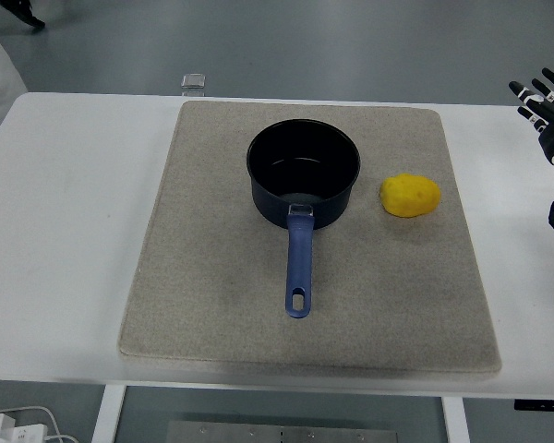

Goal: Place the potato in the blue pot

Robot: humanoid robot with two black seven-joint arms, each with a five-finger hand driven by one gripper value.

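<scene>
We see a white bench point(65, 231), beige mat point(212, 305), grey floor; potato point(410, 196) beside blue pot point(303, 173), well apart from the released right hand point(545, 106).

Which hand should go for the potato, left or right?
Right. The right hand is at the table's right edge, fingers spread and empty, and the potato lies on the mat just right of the blue pot, on that hand's side. No left arm is in view.
</scene>
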